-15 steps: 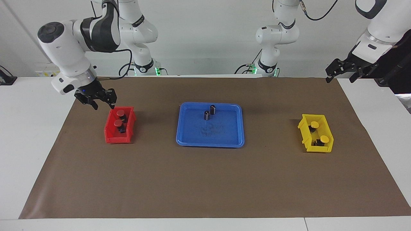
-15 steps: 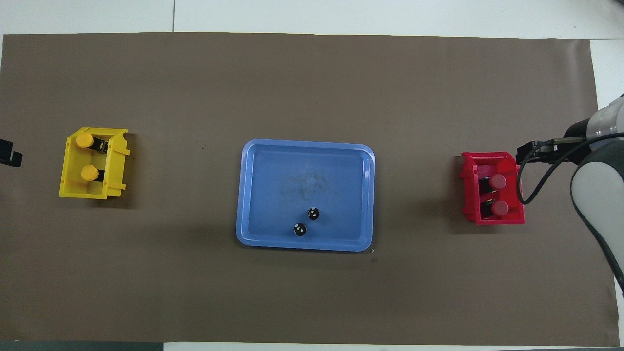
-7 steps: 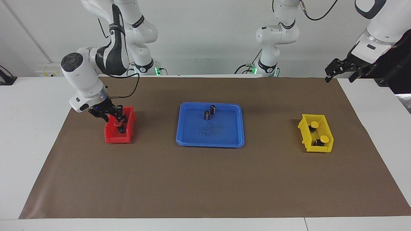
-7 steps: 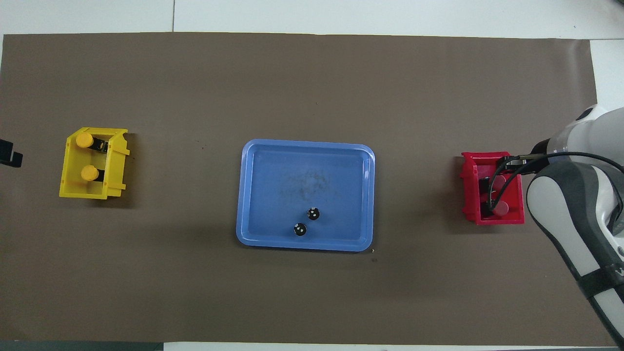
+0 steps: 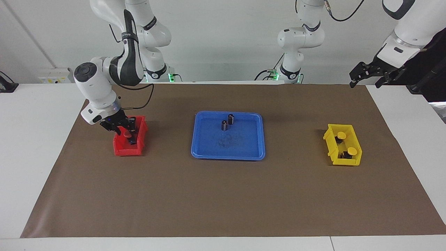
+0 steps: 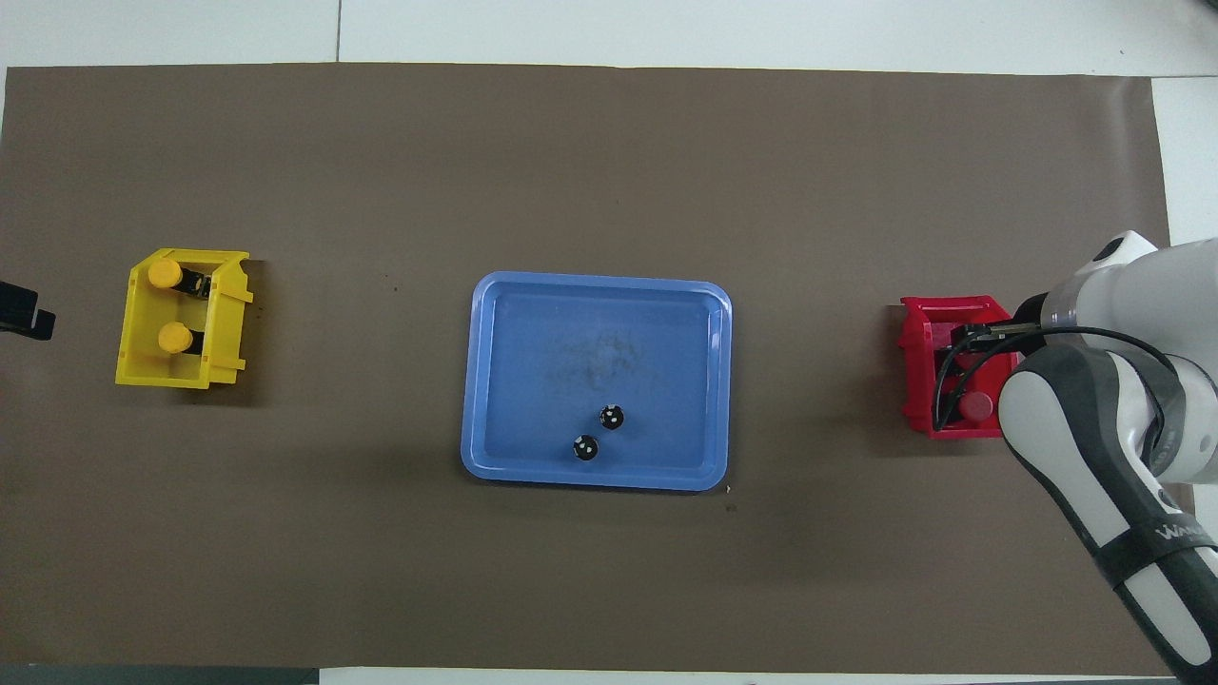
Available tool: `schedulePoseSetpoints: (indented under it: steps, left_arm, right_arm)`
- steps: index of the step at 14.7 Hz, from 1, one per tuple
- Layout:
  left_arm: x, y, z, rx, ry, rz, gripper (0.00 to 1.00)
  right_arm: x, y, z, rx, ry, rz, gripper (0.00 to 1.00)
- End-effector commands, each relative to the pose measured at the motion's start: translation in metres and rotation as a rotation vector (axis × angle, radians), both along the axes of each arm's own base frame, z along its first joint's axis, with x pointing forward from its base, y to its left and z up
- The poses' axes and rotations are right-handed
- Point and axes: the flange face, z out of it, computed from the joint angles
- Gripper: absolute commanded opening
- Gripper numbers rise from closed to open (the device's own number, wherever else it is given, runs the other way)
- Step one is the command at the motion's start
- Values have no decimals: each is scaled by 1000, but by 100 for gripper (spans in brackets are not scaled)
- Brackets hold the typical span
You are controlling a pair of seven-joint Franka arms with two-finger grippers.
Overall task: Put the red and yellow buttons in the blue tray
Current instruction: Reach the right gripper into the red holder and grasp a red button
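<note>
**Mia:** What can you see from across the worktop?

**Ben:** A wide, flat, blue plastic tray (image 5: 195, 139) sits in the middle of a brown paper mat (image 5: 223, 195). Two small dark cylinders (image 5: 231, 119) stand in the tray, in the part nearer to the robots.

**Mia:** Where are the buttons?

**Ben:** None are in the tray. A small red plastic bin (image 5: 120, 150) is well apart from the tray, toward the right arm's end. The right hand (image 5: 122, 128) is down inside that bin. One round red button (image 5: 126, 132) shows right at the hand. I cannot tell if the hand is open, closed, or holding it.

**Mia:** And the yellow ones?

**Ben:** A small yellow plastic bin (image 5: 334, 158) is well apart from the tray, toward the left arm's end. Two round yellow buttons (image 5: 341, 134) sit in it. The left hand (image 5: 370, 74) hangs in the air, open and holding nothing. It is over the mat's edge, out past the yellow bin from the tray. That arm waits.

**Mia:** Now look from above.

**Ben:** The blue tray (image 6: 476, 381) is in the middle again, with both dark cylinders (image 6: 613, 416) close together inside it. The red bin (image 6: 915, 371) is partly under the right arm. One red button (image 6: 974, 406) shows in the bin. The arm hides part of the bin. The yellow bin (image 6: 224, 333) holds both yellow buttons (image 6: 174, 335), one nearer to the robots than the other. Only the dark tip of the left hand (image 6: 24, 319) shows, farther out from the tray than the yellow bin.
</note>
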Motion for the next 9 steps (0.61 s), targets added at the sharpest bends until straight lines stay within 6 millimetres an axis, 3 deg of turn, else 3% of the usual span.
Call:
schedulePoseSetpoints:
  steps: [1,9]
  left_arm:
    - [-9,-1,1,12,-4,8,100]
    - [-11,-1,-2,12,-3,4,100]
  right_arm:
    - [-5,-2,-4,6,-11,30,56]
    - [-12,-1,-15,4,-30,58,56]
